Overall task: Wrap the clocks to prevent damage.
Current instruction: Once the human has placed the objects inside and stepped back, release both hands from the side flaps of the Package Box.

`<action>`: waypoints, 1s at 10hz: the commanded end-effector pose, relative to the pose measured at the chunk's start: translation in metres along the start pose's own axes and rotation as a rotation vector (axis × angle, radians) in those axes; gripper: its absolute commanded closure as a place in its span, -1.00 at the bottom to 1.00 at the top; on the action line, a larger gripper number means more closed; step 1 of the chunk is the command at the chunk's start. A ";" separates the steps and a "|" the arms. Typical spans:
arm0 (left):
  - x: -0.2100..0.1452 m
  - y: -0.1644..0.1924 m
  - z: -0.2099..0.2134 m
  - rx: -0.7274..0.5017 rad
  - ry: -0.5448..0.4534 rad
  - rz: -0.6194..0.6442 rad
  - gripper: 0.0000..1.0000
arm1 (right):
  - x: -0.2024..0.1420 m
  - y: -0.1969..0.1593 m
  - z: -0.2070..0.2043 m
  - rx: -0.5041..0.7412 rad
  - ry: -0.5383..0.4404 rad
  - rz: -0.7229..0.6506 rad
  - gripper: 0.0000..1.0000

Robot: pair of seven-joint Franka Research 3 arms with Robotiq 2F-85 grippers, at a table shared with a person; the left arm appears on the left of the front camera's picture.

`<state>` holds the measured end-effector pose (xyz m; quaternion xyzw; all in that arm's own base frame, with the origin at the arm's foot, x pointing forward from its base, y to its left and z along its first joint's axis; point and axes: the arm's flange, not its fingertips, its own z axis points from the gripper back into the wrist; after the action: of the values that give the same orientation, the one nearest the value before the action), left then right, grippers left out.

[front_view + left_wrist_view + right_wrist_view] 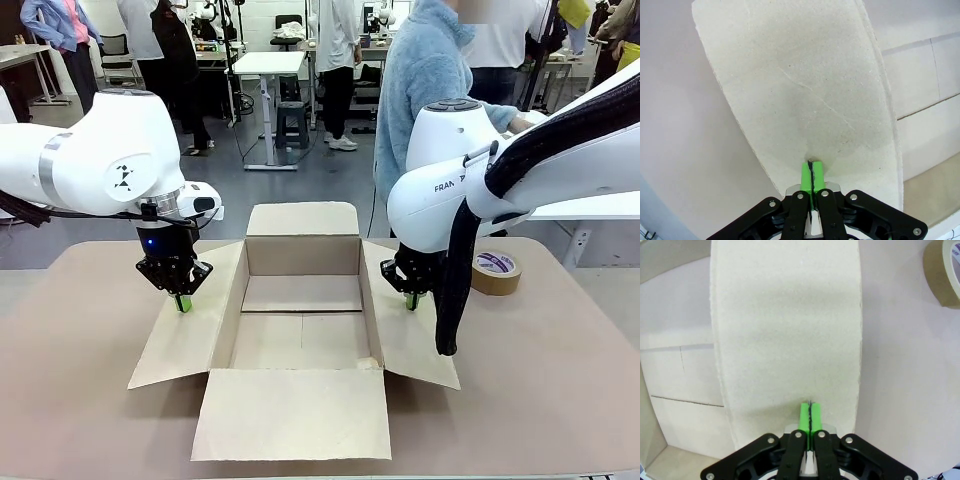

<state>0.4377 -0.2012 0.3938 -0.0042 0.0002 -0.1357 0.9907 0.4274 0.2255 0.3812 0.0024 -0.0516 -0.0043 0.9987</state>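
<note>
The cardboard box (303,256) is found open. The left gripper (181,301) and right gripper (411,300) are each seen fully closed, with nothing held, their tips pressed on the left flap (185,345) and right flap (412,350). Where the clocks are cannot be told. Box-steadying is judged to be the step in hand. Next, the flaps are to be pinned while the clocks are placed inside.

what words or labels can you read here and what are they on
"FRAN": on the right arm, the rest hidden behind a black cable sleeve.
Purple print on the tape roll: too small to read.
Black mark on the left arm: a logo, no letters.
Box: no print to be seen.
</note>
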 end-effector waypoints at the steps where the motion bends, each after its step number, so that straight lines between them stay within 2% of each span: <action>1: 0.000 0.000 0.000 0.000 0.000 0.000 0.99 | -0.002 0.002 -0.002 -0.003 0.003 -0.003 0.98; 10: 0.000 0.000 0.000 0.000 0.000 0.000 0.99 | -0.002 0.002 -0.002 -0.003 0.003 -0.003 0.98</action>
<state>0.4377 -0.2012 0.3938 -0.0042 0.0002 -0.1357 0.9907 0.4274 0.2255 0.3812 0.0024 -0.0516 -0.0043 0.9987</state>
